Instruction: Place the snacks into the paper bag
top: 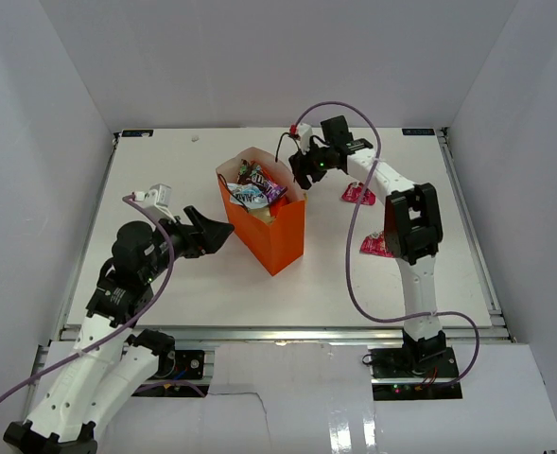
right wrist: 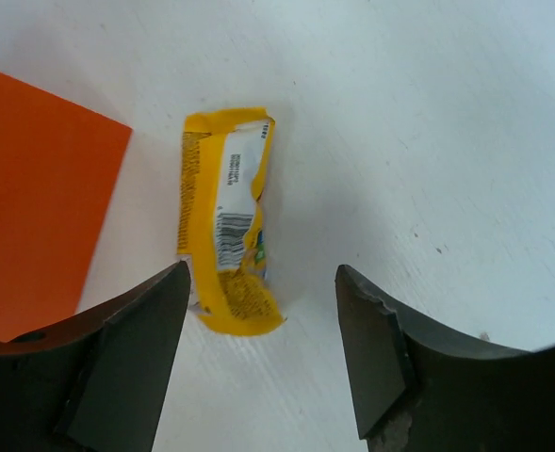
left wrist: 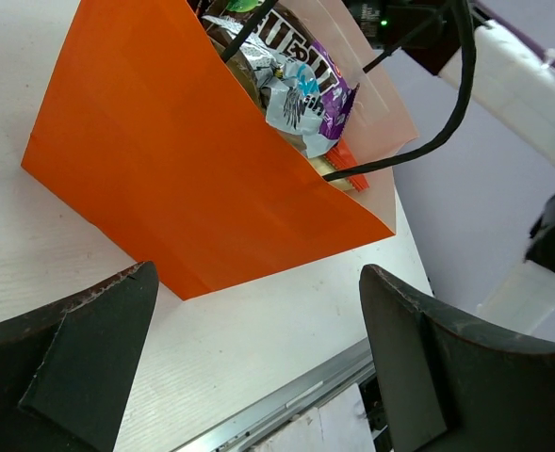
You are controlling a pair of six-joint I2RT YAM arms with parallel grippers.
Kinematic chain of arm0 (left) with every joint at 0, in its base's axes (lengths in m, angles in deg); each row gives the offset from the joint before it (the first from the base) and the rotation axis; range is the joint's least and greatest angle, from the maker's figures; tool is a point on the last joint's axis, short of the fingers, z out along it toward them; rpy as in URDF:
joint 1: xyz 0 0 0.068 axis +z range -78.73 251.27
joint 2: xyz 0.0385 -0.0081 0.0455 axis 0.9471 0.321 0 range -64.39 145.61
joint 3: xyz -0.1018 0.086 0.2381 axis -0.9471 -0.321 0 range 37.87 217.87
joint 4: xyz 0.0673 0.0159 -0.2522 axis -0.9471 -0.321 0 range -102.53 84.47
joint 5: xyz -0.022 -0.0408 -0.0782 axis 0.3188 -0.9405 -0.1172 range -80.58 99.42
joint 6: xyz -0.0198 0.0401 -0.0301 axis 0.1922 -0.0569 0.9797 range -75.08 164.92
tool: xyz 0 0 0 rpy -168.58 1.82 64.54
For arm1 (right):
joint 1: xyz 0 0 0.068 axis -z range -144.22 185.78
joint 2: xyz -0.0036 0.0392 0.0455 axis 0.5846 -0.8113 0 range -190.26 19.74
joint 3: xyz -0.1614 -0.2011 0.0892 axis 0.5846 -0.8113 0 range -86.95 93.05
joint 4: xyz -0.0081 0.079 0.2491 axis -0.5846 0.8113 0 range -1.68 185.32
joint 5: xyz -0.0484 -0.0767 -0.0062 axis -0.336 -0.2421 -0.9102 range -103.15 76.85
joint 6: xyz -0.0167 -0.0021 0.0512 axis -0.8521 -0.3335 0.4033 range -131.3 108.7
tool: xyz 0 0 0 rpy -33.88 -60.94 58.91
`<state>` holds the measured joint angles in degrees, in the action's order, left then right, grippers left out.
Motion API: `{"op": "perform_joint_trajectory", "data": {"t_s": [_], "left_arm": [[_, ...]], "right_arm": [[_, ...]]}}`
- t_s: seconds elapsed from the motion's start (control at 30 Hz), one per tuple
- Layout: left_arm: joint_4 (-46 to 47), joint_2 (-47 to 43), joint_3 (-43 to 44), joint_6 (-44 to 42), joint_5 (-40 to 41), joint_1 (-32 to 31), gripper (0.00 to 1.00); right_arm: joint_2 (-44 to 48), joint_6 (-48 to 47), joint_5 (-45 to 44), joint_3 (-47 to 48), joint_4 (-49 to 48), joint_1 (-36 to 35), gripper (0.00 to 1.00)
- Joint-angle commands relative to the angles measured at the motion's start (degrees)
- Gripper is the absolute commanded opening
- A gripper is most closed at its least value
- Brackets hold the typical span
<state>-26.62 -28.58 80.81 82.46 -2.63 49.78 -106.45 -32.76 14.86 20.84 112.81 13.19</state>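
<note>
Snacks (top: 257, 189) crowd the mouth of the orange paper bag (top: 283, 232). The bag stands upright on the table (top: 165, 274) with its opening pointing up. In the overhead view its long top edge runs from far left to near right.

The right gripper (top: 306, 170) hangs just beside the bag's far right corner, fingers pointing down. In its wrist view the jaws are spread and hold nothing. Ahead of them a yellow packet (right wrist: 228, 221) lies flat on the table, barcode side up, nearer the finger on the bag's side. Its long axis runs along the gap between the fingers, not across it, and its near end is crumpled. The bag's orange wall sits just beyond that same finger, apart from the packet.

On the gripper's other side a pink packet (top: 358, 194) lies near it. A second pink packet (top: 375, 246) lies nearer the table's front edge, beside the arm.

The left gripper (top: 223, 230) faces the bag's broad wall, jaws wide apart and gripping nothing. It is close to the wall but not touching it.
</note>
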Motion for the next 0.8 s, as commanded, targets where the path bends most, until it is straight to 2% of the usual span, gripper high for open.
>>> {"op": "perform_joint_trajectory", "data": {"t_s": [0.0,0.1,0.27,0.43,0.53,0.63,0.67,0.73,0.77], "left_arm": [[-1.42,-0.92,0.57,1.74,1.15,-0.04,0.98],[-2.47,-1.53,0.31,2.62,1.68,-0.04,0.98],[-2.83,-2.59,-0.49,3.86,2.30,-0.04,0.98],[-2.82,-1.71,-0.31,3.95,2.12,-0.04,0.98],[-2.74,-1.01,-0.14,3.60,1.77,-0.04,0.98],[-2.74,-1.36,-0.49,3.68,1.77,-0.04,0.98],[-2.74,-1.53,-0.75,3.77,2.03,-0.04,0.98],[-2.74,-2.41,-1.10,4.03,2.30,-0.04,0.98],[-2.65,-2.76,-1.54,4.12,2.56,-0.04,0.98]], "right_arm": [[-4.93,-6.58,2.14,7.34,8.73,-0.53,0.70],[-6.25,-8.60,2.05,7.35,8.12,-1.05,0.74],[-8.54,-8.52,2.05,7.79,7.59,-1.58,0.75],[-10.65,-4.74,-2.24,7.00,5.49,-3.34,0.73],[-12.06,-3.34,-5.75,6.21,4.52,-4.57,0.67],[-11.63,-2.11,-8.40,5.24,3.99,-5.01,0.52],[-11.36,-1.93,-9.11,4.20,3.72,-5.01,0.41],[-9.96,-1.66,-9.81,2.96,3.72,-4.57,0.31],[-9.34,-1.05,-9.64,1.48,3.72,-3.79,0.22]]}}
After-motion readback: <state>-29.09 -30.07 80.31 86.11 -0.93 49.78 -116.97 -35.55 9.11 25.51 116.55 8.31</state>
